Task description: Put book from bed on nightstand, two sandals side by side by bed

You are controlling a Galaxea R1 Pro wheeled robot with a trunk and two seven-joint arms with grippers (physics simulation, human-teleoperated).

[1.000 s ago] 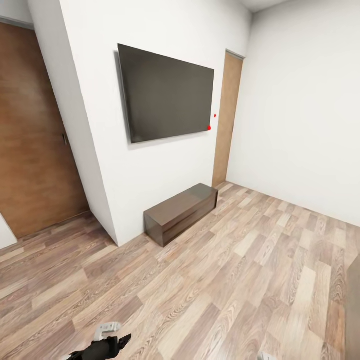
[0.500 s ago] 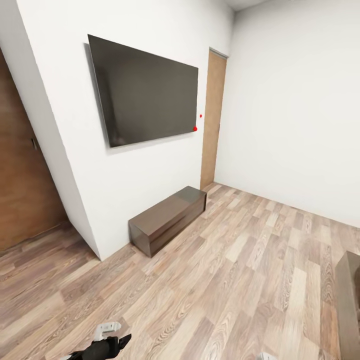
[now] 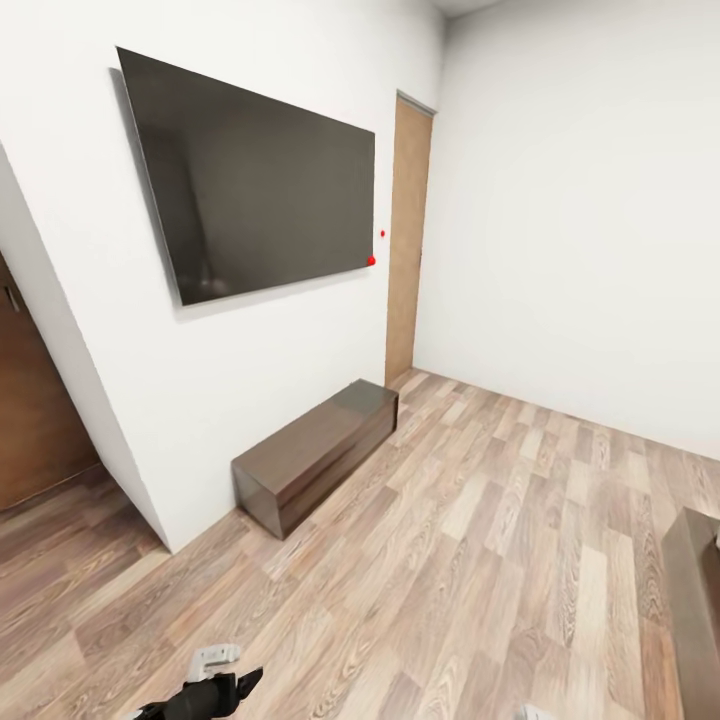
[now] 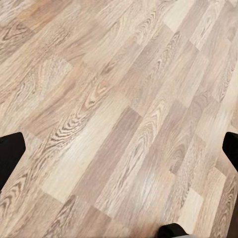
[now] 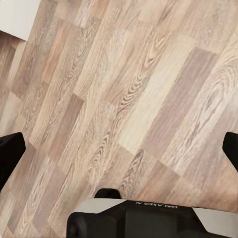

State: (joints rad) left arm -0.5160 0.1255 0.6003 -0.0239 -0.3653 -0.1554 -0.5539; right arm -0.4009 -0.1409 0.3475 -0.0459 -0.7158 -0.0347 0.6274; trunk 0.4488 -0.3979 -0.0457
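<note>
White walls (image 3: 560, 200) and a floor of pale wood planks (image 3: 480, 560) make up the room. None of the book, the sandals or a nightstand can be seen from here, so the robot is judged to be on its way and still searching.

One wide black flat screen (image 3: 255, 180) hangs on the wall at viewing height, with two small red dots beside its lower corner. One low dark-brown glossy wooden bench cabinet (image 3: 315, 452) stands on the floor against the wall just below it, probably as a media stand. One tall light-wood door (image 3: 405, 230) is closed in the far corner, and a darker brown door (image 3: 30, 420) shows at the left edge. At the lower right edge one dark-brown wooden corner (image 3: 695, 590) juts in, possibly the bed frame, though too little shows to be sure.

The left gripper (image 4: 119, 148) is carried low over bare planks, its two black fingertips (image 4: 10, 151) spread wide apart with nothing between them. The right gripper (image 5: 119, 148) is likewise spread and empty, its fingertips (image 5: 10, 148) far apart over the floor. Both seem tucked for travel.
</note>
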